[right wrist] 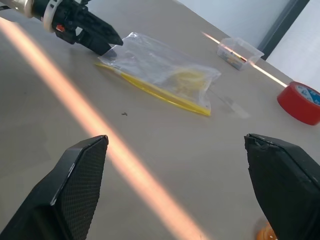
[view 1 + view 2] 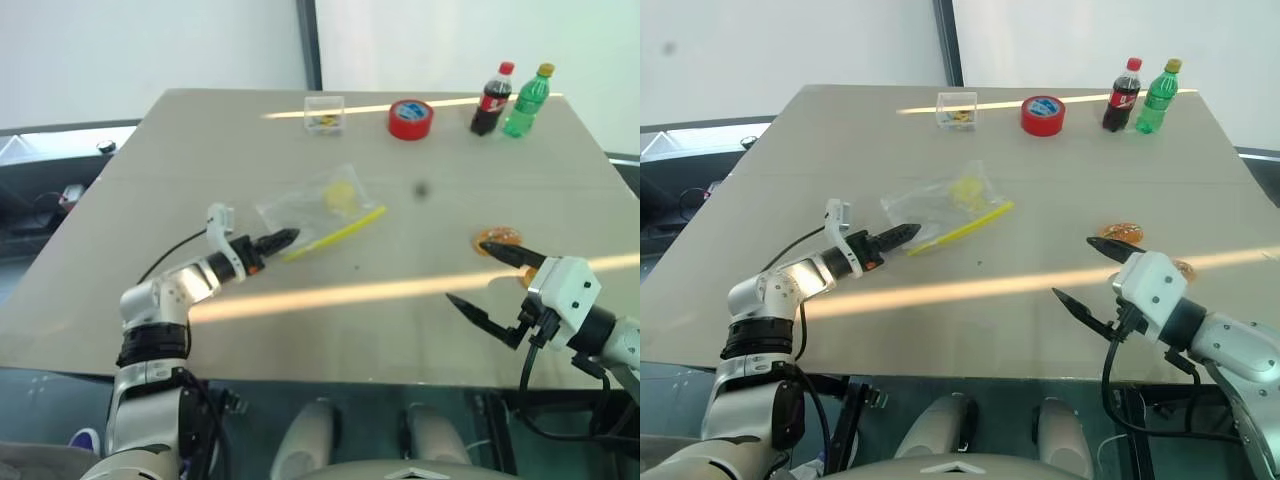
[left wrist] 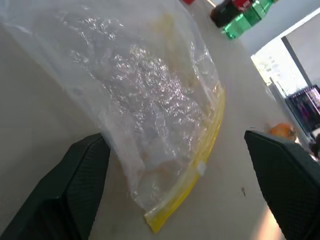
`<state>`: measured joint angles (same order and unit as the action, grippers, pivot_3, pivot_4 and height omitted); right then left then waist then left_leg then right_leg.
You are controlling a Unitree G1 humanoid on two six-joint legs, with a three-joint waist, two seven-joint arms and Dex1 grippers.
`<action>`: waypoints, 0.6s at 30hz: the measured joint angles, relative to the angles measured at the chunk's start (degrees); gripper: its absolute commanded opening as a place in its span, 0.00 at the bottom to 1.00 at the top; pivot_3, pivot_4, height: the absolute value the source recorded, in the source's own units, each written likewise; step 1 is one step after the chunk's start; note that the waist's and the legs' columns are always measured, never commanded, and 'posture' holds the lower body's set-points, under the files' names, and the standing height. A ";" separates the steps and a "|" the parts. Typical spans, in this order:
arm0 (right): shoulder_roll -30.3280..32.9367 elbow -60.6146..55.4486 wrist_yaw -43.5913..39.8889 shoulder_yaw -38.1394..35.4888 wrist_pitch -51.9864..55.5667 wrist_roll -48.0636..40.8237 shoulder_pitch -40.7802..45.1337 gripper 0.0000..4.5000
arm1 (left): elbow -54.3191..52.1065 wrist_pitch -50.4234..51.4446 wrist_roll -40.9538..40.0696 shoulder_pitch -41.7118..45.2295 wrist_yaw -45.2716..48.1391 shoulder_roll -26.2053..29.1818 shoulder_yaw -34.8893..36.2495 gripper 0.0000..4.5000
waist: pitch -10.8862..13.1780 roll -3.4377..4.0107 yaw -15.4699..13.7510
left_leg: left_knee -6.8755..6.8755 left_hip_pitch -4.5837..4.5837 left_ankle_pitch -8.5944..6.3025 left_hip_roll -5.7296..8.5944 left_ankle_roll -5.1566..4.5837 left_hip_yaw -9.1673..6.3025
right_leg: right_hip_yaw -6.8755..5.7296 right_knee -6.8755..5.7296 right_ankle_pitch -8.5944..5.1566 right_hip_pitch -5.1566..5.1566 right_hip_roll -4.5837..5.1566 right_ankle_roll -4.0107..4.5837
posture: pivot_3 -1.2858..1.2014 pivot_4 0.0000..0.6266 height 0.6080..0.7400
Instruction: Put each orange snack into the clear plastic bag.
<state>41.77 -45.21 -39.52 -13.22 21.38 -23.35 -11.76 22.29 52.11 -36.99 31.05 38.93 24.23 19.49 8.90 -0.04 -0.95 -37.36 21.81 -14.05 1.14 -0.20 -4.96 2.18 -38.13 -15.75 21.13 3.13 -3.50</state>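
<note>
The clear plastic bag (image 2: 318, 203) lies flat at mid-table, its yellow seal strip (image 2: 336, 235) facing the near side and a pale yellow item inside. My left gripper (image 2: 283, 240) is open at the bag's near-left corner, and in the left wrist view that corner (image 3: 165, 165) lies between its spread fingers. One orange snack (image 2: 1122, 233) rests on the table to the right, just beyond my right gripper (image 2: 490, 283), which is open and empty above the near edge. A second orange snack (image 2: 1183, 268) peeks out behind that hand.
Along the far edge stand a small clear rigid box (image 2: 324, 112), a red tape roll (image 2: 411, 119), a cola bottle (image 2: 491, 98) and a green bottle (image 2: 526, 100). Bare tabletop (image 2: 400, 260) separates the bag from the snacks.
</note>
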 measured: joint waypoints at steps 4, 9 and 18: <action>0.00 -0.50 0.59 1.19 0.60 0.99 0.42 0.99 | 4.60 14.19 -7.39 7.01 -13.61 -3.58 11.58 1.00 | 0.14 -0.24 0.44 | -0.06 0.16 0.00 0.10 -0.01 -0.13 | -0.20 0.05 -0.02 0.04 -0.02 -0.04 | 0.52 0.24 1.00; 0.00 -1.01 1.94 2.19 1.46 2.69 1.43 1.00 | 4.93 16.30 -8.00 9.66 -18.18 -5.84 11.76 0.81 | 0.18 -0.32 0.41 | -0.03 0.65 0.03 0.18 0.06 -0.17 | -0.19 0.04 0.01 0.52 0.00 -0.01 | 0.52 0.24 1.00; -0.26 -0.71 4.24 8.02 2.00 7.89 4.07 1.00 | 9.70 18.35 -9.40 11.83 -20.95 -7.62 14.47 0.05 | 0.26 -0.45 0.39 | -0.03 0.72 0.03 0.22 0.06 -0.27 | -0.30 0.07 0.01 0.55 0.01 -0.01 | 0.52 0.24 1.00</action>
<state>41.51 -45.92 -35.28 -5.19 23.38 -15.46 -7.69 31.99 70.46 -46.39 42.88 17.98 16.61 33.95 9.16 -0.49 -0.56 -37.39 22.54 -14.02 1.36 -0.14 -5.23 1.88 -38.06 -15.74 21.68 3.14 -3.51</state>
